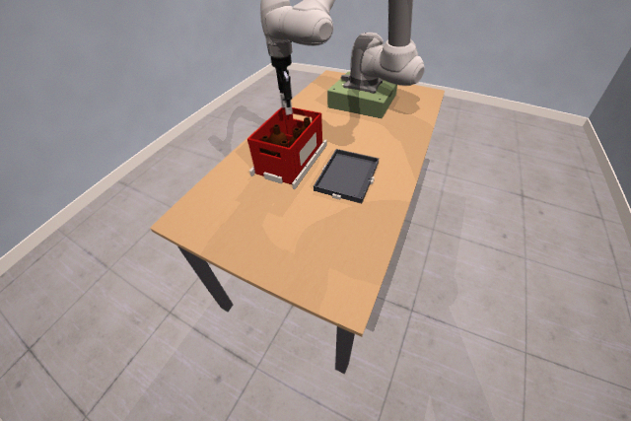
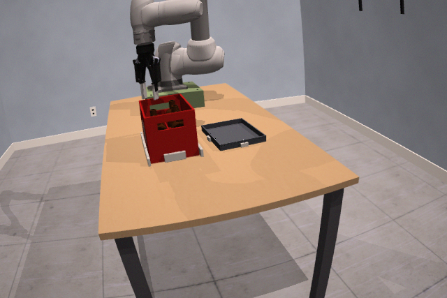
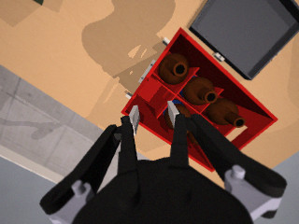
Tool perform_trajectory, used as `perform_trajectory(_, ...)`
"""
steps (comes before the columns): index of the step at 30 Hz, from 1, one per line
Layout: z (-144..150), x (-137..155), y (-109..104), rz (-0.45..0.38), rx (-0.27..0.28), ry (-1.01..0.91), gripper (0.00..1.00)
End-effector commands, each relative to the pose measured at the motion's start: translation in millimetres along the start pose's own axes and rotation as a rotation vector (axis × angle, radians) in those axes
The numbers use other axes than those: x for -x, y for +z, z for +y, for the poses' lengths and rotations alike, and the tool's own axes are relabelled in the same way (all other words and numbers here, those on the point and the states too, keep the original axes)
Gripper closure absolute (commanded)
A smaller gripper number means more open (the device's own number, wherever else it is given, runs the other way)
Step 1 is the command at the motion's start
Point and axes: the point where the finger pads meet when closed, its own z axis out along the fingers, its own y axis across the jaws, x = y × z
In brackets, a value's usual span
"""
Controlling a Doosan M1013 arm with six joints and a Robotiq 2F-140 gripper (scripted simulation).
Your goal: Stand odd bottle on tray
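The red crate (image 1: pixel 275 168) (image 2: pixel 174 143) (image 3: pixel 149 94) stands level on the table with brown bottles in it. In the wrist view one bottle (image 3: pixel 169 70) is in the top corner compartment, a second bottle (image 3: pixel 195 89) is beside it and a third bottle (image 3: pixel 219 111) farther right. Another bottle (image 3: pixel 170 123) is partly hidden by the right finger; a further one is mostly hidden behind that finger. One corner compartment is empty. My gripper (image 1: pixel 288 111) (image 2: pixel 149 96) (image 3: pixel 153 109) is partly open and empty, above the crate's far end. The dark tray (image 1: pixel 346 174) (image 2: pixel 232 134) (image 3: pixel 243 33) is empty. Neck thickness differences cannot be told.
White stops (image 1: pixel 273 177) (image 2: pixel 174 155) stand around the crate's base, and small white clips (image 1: pixel 336 196) (image 2: pixel 244 144) (image 3: pixel 219 57) at the tray's edges. The arm's green base block (image 1: pixel 359 103) (image 2: pixel 195 99) is behind the crate. The crate walls rise well above the tray.
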Motion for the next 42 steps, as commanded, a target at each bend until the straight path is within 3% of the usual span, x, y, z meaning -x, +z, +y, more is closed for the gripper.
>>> perform_trajectory(1,-3,1,3,-0.001,-0.002,-0.003,0.62)
perform_trajectory(42,-3,1,39,-0.001,-0.002,-0.003,0.62)
